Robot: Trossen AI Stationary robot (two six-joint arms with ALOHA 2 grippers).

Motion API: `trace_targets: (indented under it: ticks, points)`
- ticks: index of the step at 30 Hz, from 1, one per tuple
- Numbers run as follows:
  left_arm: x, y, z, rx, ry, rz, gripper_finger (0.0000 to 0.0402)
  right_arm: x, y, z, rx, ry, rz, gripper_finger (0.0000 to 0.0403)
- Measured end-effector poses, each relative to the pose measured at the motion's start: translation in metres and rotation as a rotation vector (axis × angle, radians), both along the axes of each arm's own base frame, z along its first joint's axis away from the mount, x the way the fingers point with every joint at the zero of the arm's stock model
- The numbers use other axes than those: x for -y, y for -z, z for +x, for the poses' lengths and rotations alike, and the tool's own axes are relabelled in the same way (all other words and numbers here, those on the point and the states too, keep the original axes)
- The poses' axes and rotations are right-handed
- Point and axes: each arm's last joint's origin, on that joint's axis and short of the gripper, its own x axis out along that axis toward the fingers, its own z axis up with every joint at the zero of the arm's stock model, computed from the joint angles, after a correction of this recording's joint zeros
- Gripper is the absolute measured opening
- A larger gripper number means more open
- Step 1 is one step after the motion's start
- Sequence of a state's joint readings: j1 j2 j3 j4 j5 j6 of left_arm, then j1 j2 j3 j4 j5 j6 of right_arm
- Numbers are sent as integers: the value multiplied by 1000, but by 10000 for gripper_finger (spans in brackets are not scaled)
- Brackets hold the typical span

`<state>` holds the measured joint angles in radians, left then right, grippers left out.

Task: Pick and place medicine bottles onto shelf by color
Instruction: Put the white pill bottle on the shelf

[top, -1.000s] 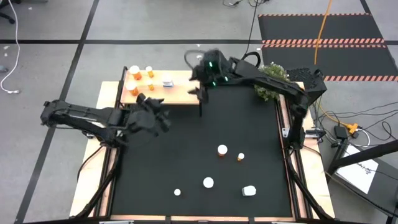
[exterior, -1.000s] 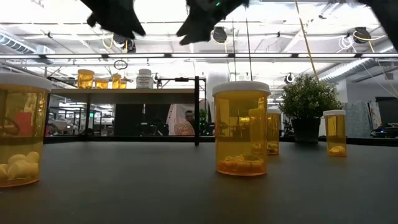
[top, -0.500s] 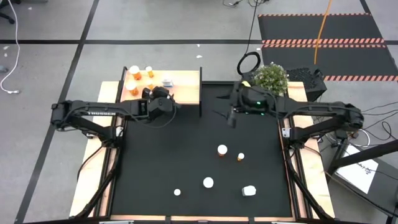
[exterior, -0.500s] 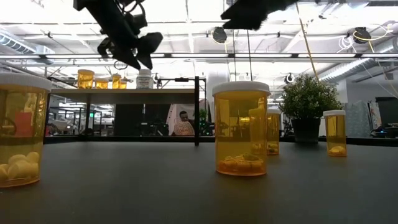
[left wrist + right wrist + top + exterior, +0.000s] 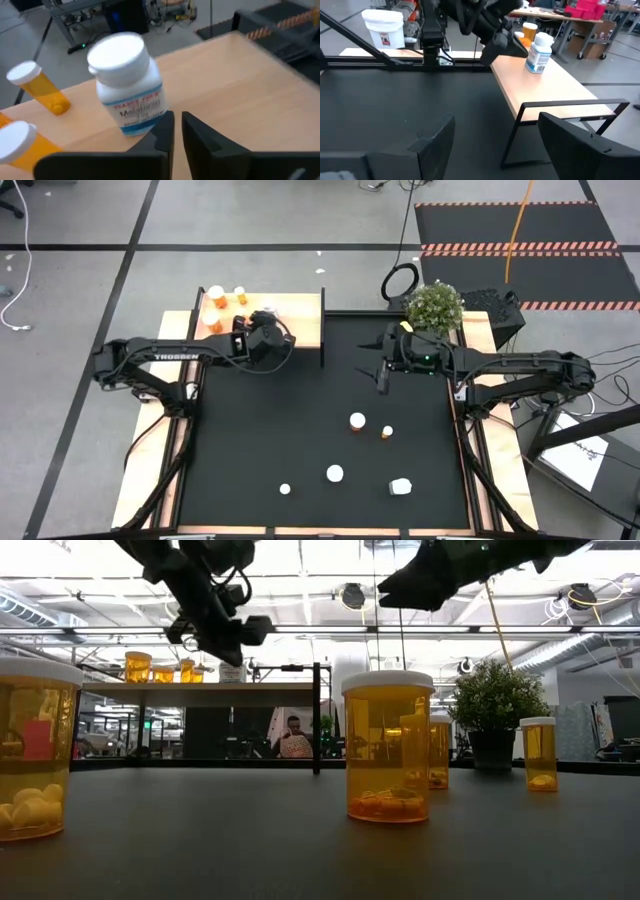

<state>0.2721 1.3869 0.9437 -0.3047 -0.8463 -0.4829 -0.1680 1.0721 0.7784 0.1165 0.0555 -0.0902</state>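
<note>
The shelf (image 5: pixel 300 320) is a light-wood board at the table's far left. On it stand four orange medicine bottles (image 5: pixel 216 294) and one white bottle (image 5: pixel 270 311) with a bluish label. My left gripper (image 5: pixel 177 131) hovers shut over the shelf, right beside the white bottle (image 5: pixel 127 80). My right gripper (image 5: pixel 381 377) hangs open above the black mat, right of the shelf, with nothing between its fingers (image 5: pixel 437 136). Several more bottles stand on the mat, among them orange ones (image 5: pixel 357 421) and a white one (image 5: pixel 401 486). My left gripper has one fingertip (image 5: pixel 165 125) next to the lower wall of the white bottle (image 5: pixel 145 120), slanting down from the table's near side. I cannot tell whether it touches. The bottle stands upright on the shelf, outside the shut fingers.
A potted plant (image 5: pixel 435 305) stands at the mat's far right corner. The shelf's thin black legs (image 5: pixel 520 131) rise at the mat's far edge. The black mat (image 5: pixel 280 430) has open room between the shelf and the bottles near the front.
My left gripper has moved toward the far edge and right, over the shelf, sinking toward the white bottle, and its fingers have shut. My right gripper has drawn away from the shelf's right end toward the table's right and near side, sinking, and has stayed open.
</note>
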Motion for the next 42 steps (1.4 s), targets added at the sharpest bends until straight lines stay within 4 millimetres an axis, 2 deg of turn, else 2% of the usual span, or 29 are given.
trace_targets:
  ticks: [17, 42]
  points:
    - [-24, 0, -3, 4, -46, 19, 24, 0, -1, 0, 7, -9, -19, 279]
    - [-42, 0, -11, -39, -71, 26, 24, 0, -1, 1, 10, -10, -19, 279]
